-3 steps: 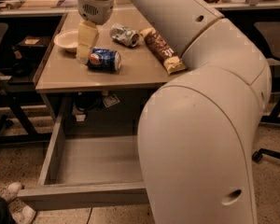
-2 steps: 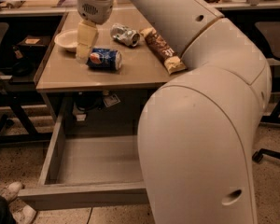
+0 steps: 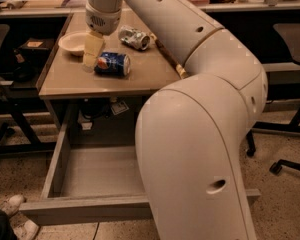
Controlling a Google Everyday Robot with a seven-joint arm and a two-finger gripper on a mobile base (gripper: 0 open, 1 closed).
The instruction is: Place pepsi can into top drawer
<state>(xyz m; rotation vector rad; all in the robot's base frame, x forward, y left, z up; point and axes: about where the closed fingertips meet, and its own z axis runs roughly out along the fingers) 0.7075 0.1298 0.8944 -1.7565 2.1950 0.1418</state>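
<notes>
Gripper [image 3: 90,61] just beside pepsi can [image 3: 112,64] — pale, matt plastic; can glossy metal; top drawer [image 3: 96,173] matt grey, smooth.

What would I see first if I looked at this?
The giant white robot arm fills the front and right, bending up over the table. Its gripper hangs close beside the pepsi can, on the can's left in the view; the can lies on its side on the tabletop. Below, the top drawer stands pulled open.
</notes>
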